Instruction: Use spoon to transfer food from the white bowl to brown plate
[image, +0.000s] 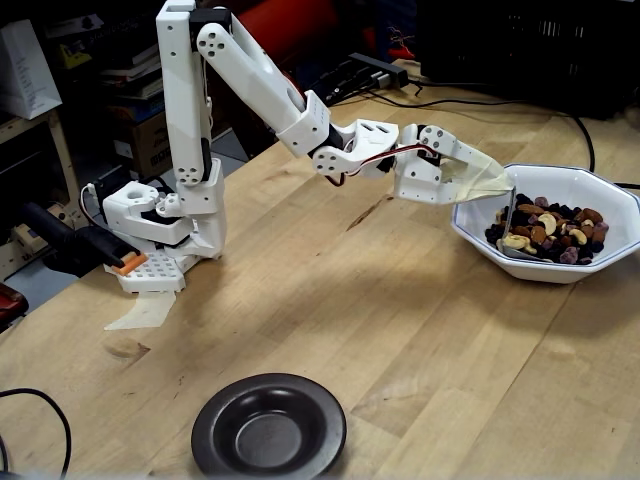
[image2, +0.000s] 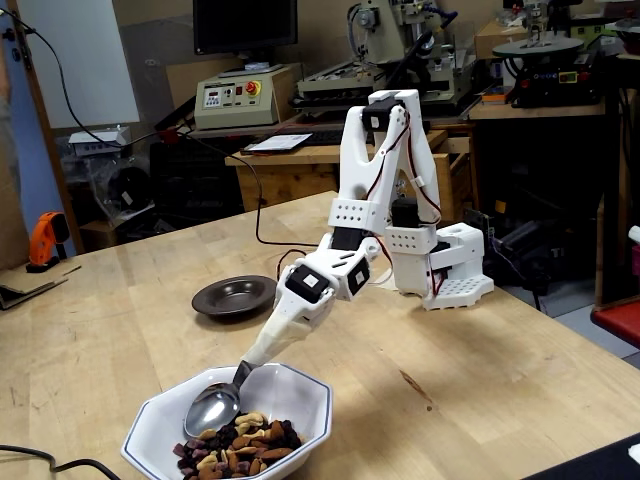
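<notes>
The white bowl stands at the right of a fixed view and at the bottom of the other. It holds the food, mixed nuts and dried fruit. My gripper reaches over the bowl's rim and is shut on the handle of the spoon. The spoon's oval bowl rests inside the white bowl at the edge of the food pile; it looks empty. The brown plate sits empty on the table, well apart from the bowl.
The arm's base is fixed on the wooden table. Black cables run at the far right and at the near left corner. An orange clamp sits by the base. Benches and machines stand behind the table.
</notes>
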